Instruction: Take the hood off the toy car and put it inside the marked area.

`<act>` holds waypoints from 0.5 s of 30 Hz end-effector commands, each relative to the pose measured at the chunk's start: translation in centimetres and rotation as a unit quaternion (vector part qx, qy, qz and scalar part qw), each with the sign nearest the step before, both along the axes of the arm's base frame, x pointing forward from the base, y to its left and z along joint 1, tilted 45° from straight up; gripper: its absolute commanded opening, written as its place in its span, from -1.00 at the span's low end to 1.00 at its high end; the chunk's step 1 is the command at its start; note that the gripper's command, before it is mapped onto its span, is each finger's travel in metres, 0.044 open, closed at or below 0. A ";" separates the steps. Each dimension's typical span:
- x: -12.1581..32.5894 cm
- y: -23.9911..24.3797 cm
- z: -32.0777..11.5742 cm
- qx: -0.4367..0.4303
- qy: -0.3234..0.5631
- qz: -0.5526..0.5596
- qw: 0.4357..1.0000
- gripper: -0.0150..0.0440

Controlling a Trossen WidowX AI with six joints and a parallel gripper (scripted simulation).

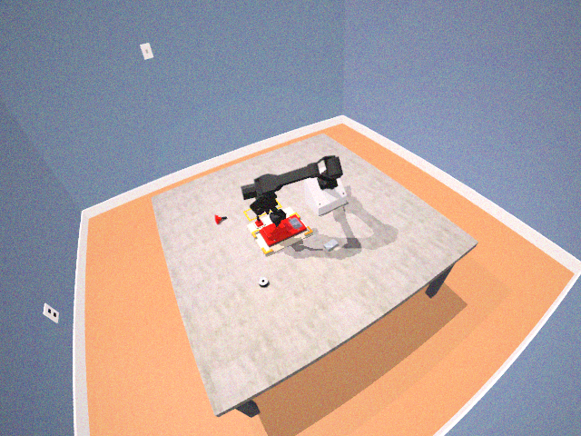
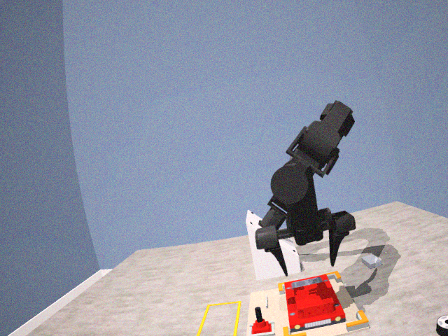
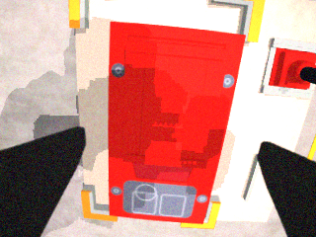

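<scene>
The red toy car (image 1: 294, 222) (image 2: 290, 320) (image 3: 115, 148) sits on the pale board (image 2: 258, 298) (image 3: 257, 118) between yellow-orange corner brackets. Its red hood (image 2: 313, 305) (image 3: 140, 106) is on the car's front part, partly in the arm's shadow. My gripper (image 1: 267, 222) (image 2: 309, 271) (image 3: 172, 143) is open and empty above the car, with one finger toward each long side in the wrist view. The marked area is a yellow outline (image 1: 247, 217) (image 2: 224, 303) (image 3: 313, 148) on the table beside the board. No hood lies in its visible part.
A red holder with a black peg (image 2: 260, 325) (image 3: 291, 66) stands on the board, near the outline. A red piece with a black stem (image 1: 218, 219), a wheel (image 1: 263, 282) (image 2: 443, 324) and a grey block (image 1: 330, 244) (image 2: 371, 260) lie on the table.
</scene>
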State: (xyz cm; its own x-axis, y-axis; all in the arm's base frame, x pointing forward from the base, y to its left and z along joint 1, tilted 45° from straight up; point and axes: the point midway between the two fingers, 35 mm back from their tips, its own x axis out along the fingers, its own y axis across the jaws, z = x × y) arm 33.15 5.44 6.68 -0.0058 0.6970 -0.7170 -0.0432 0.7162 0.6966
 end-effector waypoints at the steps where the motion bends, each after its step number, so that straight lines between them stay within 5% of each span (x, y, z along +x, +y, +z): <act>1: -0.3 0.0 -0.2 0.005 0.009 -0.003 1.000 1.00; 15: -0.2 0.8 -1.0 0.005 0.009 -0.004 1.000 1.00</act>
State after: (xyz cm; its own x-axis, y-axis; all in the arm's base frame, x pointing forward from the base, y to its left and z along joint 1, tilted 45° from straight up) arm 32.97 5.91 5.94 -0.0132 0.6997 -0.7143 -0.0307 0.7138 0.6997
